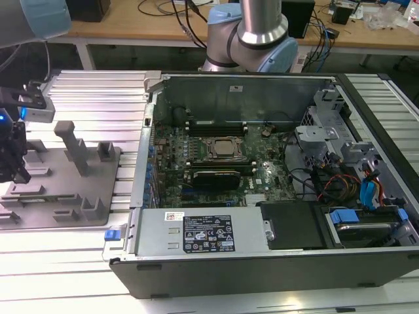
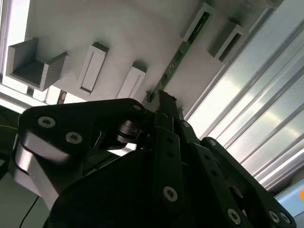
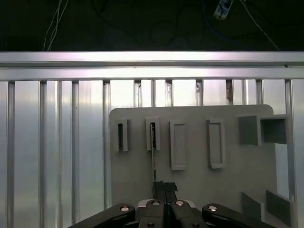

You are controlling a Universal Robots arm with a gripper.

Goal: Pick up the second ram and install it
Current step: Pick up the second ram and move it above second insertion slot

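At the exterior view's left, we saw the gripper (image 1: pixel 14 163) low over the grey fixture plate (image 1: pixel 72 203), well apart from the open computer case (image 1: pixel 196 261). In the second wrist view, its fingers (image 2: pixel 164 118) stood almost closed, pinching the near end of the second ram (image 2: pixel 179 54). In the first wrist view, the second ram (image 3: pixel 153 156) appeared edge-on, running from a fixture block (image 3: pixel 157 137) to the gripper (image 3: pixel 164 186). We judged that the pick-up step was in hand, with the strip gripped but not lifted. A lift would call for a straight pull, without twisting the thin board.
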